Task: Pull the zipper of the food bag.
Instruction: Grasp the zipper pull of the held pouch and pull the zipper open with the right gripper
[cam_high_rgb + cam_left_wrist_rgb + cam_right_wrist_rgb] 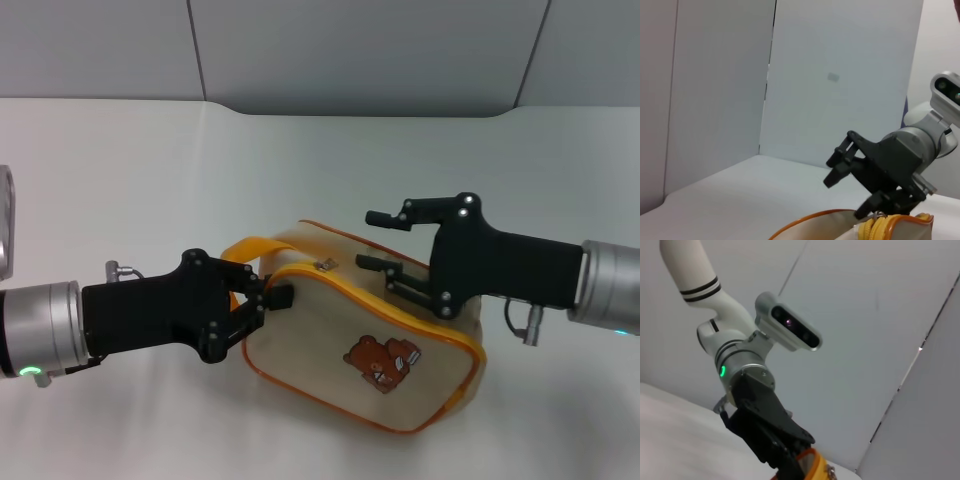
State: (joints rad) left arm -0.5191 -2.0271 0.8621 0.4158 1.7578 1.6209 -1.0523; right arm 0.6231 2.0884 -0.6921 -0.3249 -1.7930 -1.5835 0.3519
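The beige food bag (400, 385) with the brown bear print lies on the white table. Its yellow-orange zipper (400, 290) runs along the top, with the silver pull tab (323, 265) near the left end. My left gripper (265, 295) is shut on the bag's left end, by the yellow handle loop (243, 248). My right gripper (378, 240) is open just above the bag's top, a little right of the pull tab, one finger above and one near the zipper. The left wrist view shows the right gripper (847, 192) over the pull tab (879, 216). The right wrist view shows the left gripper (772, 445).
The white table (150, 180) stretches around the bag, with grey wall panels (350, 50) behind. My left wrist camera shows at the far left edge of the head view.
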